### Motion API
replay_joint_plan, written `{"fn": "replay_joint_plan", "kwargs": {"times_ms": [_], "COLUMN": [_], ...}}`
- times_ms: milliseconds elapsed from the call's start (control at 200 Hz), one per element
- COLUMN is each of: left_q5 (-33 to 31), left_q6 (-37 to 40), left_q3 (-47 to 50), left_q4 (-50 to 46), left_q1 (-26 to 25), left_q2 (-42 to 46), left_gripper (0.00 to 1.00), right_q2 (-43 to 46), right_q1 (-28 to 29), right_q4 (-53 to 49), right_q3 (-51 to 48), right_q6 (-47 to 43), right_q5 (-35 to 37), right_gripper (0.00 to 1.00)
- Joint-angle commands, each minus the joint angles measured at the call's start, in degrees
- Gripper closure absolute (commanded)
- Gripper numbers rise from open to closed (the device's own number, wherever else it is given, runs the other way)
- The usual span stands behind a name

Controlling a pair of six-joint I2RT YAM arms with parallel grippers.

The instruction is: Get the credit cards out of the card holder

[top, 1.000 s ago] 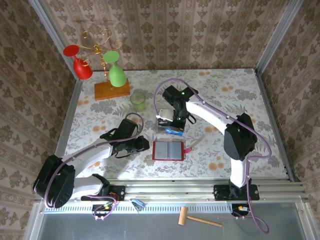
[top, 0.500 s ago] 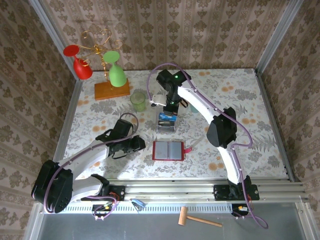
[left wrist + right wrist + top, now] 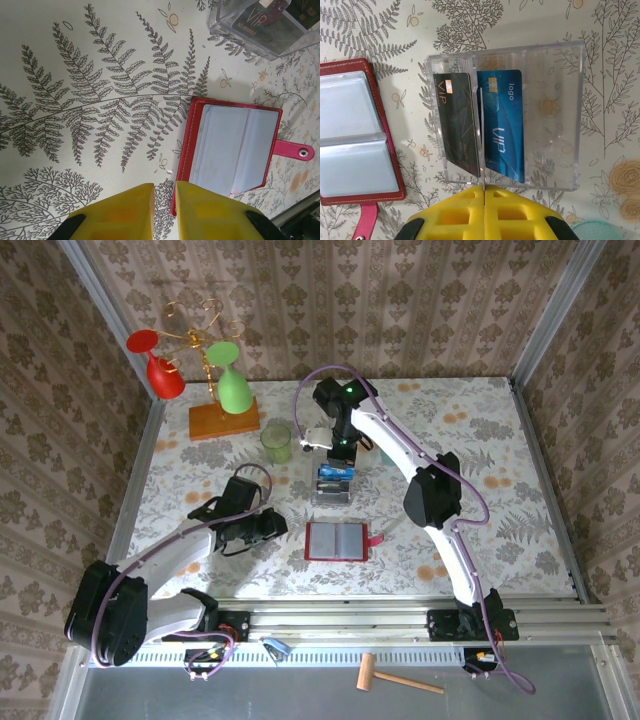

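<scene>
The credit cards (image 3: 502, 125) in sight, one blue and one dark, lay side by side in a clear box (image 3: 505, 115) just beyond the card holder (image 3: 350, 150), on the side away from the arm bases. The card holder itself lay opened flat on the table (image 3: 75, 60), its grey plastic pockets facing up and its strap tab (image 3: 295, 150) sticking out to one side. I could not tell whether any pale cards sat in those pockets. The right gripper (image 3: 484, 192) hung over the box, well past the holder's far edge, with its jaws pressed together. A thin line ran out from the fingertips across the box, and I could not tell whether that was a card held edge-on or the box's divider. The left gripper (image 3: 165, 192) hovered just beside the holder's near corner, apart from it. Its jaws were almost closed, with only a narrow slit between them, and held nothing. The cards looked light, stiff and slick, and too thin to pinch from above when lying flat. Any left in the holder would probably have to be slid out by an exposed edge at the pocket mouth. The soft red cover might lift or skid unless the other arm pinned it down.
</scene>
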State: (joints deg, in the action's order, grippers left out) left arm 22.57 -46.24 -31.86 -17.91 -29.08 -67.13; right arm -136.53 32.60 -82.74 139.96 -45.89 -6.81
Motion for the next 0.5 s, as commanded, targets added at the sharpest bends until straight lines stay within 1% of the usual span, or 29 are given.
{"fn": "replay_joint_plan", "kwargs": {"times_ms": [0, 150, 495], "left_q5": [0.8, 0.9, 1.2], "left_q6": [1.2, 1.3, 1.5], "left_q3": [0.0, -0.2, -0.5], "left_q4": [-1.1, -1.2, -1.3], "left_q1": [0.7, 1.1, 1.5], "left_q2": [-0.4, -0.5, -1.2], "left_gripper": [0.81, 0.81, 0.81], "right_q2": [-1.9, -3.2, -5.9], "right_q1": [-0.3, -0.2, -0.4], "right_q4": [-1.5, -0.9, -0.3], "right_q3": [2.8, 4.4, 4.5], "right_q6": [-1.9, -2.4, -2.4], "right_q5": [1.7, 1.4, 0.0], "right_gripper": [1.0, 1.0, 1.0]}}
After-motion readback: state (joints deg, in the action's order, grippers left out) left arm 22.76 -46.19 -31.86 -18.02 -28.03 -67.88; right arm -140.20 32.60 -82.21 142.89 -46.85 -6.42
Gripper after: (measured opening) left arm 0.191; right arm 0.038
